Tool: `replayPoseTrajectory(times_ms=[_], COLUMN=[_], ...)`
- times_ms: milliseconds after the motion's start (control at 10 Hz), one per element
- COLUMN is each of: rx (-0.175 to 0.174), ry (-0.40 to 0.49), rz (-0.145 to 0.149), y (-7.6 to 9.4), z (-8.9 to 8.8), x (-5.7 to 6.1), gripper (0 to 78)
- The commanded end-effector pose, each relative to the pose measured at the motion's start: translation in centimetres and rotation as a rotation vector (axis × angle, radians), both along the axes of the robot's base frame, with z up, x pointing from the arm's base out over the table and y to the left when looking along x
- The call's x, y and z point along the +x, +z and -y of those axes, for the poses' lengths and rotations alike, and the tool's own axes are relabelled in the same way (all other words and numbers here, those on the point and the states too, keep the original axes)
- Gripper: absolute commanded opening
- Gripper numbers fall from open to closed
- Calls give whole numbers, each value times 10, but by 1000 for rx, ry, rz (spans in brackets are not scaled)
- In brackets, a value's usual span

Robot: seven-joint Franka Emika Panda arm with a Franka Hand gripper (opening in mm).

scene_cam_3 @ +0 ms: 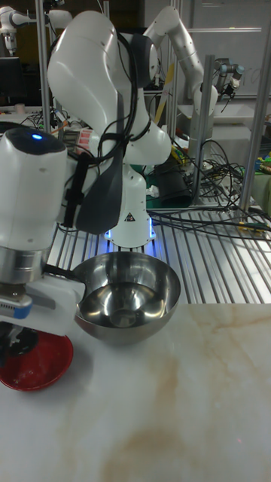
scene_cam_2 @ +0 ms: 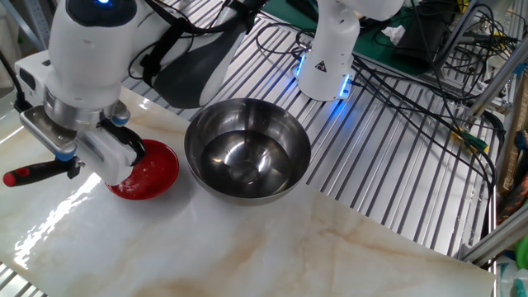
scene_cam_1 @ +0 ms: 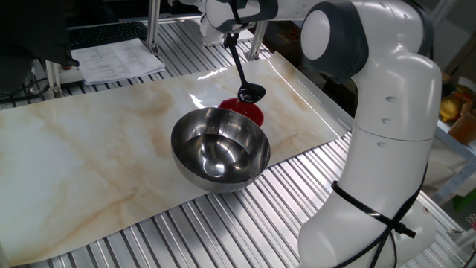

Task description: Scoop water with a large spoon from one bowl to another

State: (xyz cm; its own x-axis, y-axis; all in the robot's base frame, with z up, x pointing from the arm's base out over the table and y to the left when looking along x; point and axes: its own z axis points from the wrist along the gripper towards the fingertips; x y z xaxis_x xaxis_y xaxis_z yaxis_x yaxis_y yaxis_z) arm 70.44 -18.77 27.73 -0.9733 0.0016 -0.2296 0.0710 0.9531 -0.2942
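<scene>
My gripper (scene_cam_1: 230, 32) is shut on the handle of the large spoon (scene_cam_1: 239, 67), a black ladle hanging steeply down. Its scoop (scene_cam_1: 251, 92) hovers just above the small red bowl (scene_cam_1: 253, 114), which stands behind the big steel bowl (scene_cam_1: 219, 149). The steel bowl holds clear water (scene_cam_2: 246, 161) low in its bottom. From the other side, the gripper (scene_cam_2: 78, 161) covers the scoop, and the handle's red end (scene_cam_2: 23, 175) sticks out to the left, away from the red bowl (scene_cam_2: 153, 175). In the tall view the scoop (scene_cam_3: 21, 343) sits right above the red bowl (scene_cam_3: 38, 367), beside the steel bowl (scene_cam_3: 128, 297).
Both bowls stand on a marble-patterned sheet (scene_cam_1: 89, 141) laid over a ribbed metal table (scene_cam_1: 223, 231). Papers (scene_cam_1: 119, 59) and a keyboard (scene_cam_1: 104, 33) lie at the back. My white base (scene_cam_1: 383, 149) rises at the right. Cables (scene_cam_2: 429, 74) trail behind a blue-lit robot base (scene_cam_2: 326, 62).
</scene>
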Motion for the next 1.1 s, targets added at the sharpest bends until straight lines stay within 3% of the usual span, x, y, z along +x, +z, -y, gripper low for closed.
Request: replayPoseTrajectory(times_ms=[100,200,1100], rx=[-21,-51,-114], ry=[-9,-12,-43], rz=[9,10,4], y=[4,4,4], z=[-1,-2,-5], x=[-1,-2,-5], gripper=[12,12,12])
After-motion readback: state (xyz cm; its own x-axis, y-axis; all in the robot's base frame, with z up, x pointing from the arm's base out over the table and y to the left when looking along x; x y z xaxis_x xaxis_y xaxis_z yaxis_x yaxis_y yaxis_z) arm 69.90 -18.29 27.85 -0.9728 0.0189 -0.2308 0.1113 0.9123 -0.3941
